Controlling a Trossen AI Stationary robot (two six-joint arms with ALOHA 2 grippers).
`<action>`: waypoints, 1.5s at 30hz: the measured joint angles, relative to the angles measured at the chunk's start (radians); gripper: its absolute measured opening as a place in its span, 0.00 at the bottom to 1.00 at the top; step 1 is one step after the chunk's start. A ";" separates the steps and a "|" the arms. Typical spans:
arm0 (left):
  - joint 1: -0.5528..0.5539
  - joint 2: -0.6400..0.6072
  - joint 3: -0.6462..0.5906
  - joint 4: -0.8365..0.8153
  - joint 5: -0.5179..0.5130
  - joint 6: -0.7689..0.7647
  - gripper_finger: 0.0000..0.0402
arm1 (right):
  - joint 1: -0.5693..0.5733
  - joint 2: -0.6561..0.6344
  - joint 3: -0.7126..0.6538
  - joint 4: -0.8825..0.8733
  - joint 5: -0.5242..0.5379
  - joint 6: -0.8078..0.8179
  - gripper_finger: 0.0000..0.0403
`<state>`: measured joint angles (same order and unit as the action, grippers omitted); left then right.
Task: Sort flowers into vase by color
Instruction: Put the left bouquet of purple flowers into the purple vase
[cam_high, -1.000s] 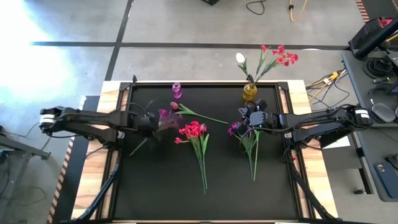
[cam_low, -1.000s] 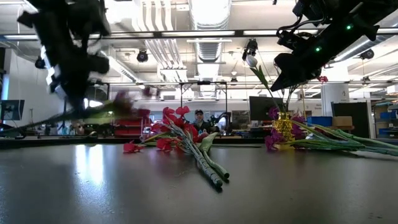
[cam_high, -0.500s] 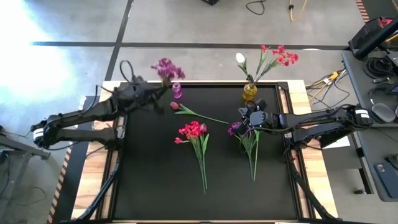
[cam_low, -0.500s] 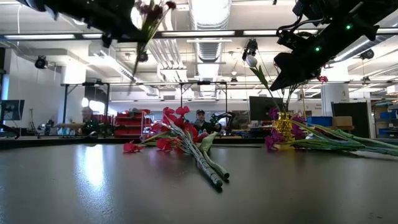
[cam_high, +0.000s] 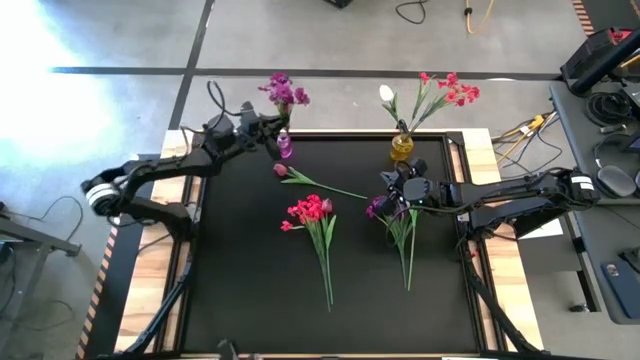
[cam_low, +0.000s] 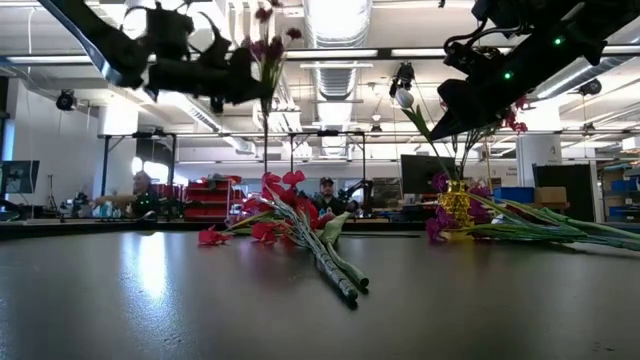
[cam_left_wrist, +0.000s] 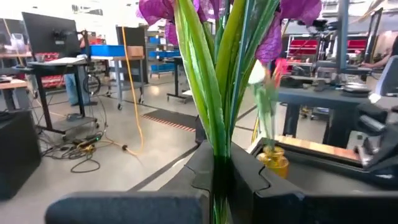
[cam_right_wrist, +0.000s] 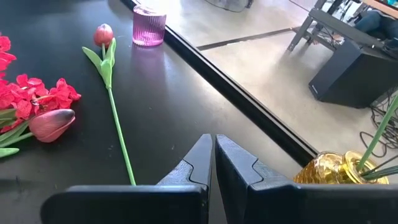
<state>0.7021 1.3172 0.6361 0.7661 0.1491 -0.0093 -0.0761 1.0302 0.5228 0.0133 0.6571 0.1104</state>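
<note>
My left gripper (cam_high: 268, 128) is shut on a purple flower bunch (cam_high: 283, 92) at the table's far left, close to the small purple vase (cam_high: 285, 147). The bunch stands upright, blooms on top (cam_low: 268, 40). A yellow vase (cam_high: 402, 147) at the far edge holds a white bud and red flowers. A red bunch (cam_high: 312, 212) and a single pink tulip (cam_high: 300, 178) lie flat on the mat. Another purple bunch (cam_high: 402, 228) lies right of the middle. My right gripper (cam_high: 386, 192) hangs shut above its blooms, touching nothing. My left gripper pinches the purple bunch's green stems (cam_left_wrist: 221, 163) between its two fingers, below the leaves. The fingers lie level, come from the table's left and cross the stems. The bunch is lifted clear and upright, and its stem ends hang below the fingers (cam_low: 266, 130).
The black mat's front half lies bare in front of the flowers. A raised frame (cam_high: 330, 132) runs along the table's far edge by both vases. In the low view, people and workbenches show in the room behind.
My left gripper has swung from the table's left middle toward the far edge and risen. It has tipped from pointing down to level. The purple bunch has been raised higher and turned upright beside the purple vase.
</note>
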 joint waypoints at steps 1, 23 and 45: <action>0.008 0.028 0.000 0.028 0.001 0.000 0.01 | 0.000 0.000 0.000 0.000 0.000 0.000 0.03; 0.112 0.148 -0.018 0.189 -0.009 0.039 0.01 | 0.002 0.000 0.000 0.000 -0.001 0.006 0.03; 0.133 0.347 -0.073 0.472 0.026 0.135 0.01 | 0.002 0.000 0.000 0.007 -0.001 0.009 0.03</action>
<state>0.8349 1.6640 0.5626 1.2381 0.1755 0.1259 -0.0742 1.0302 0.5227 0.0204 0.6566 0.1195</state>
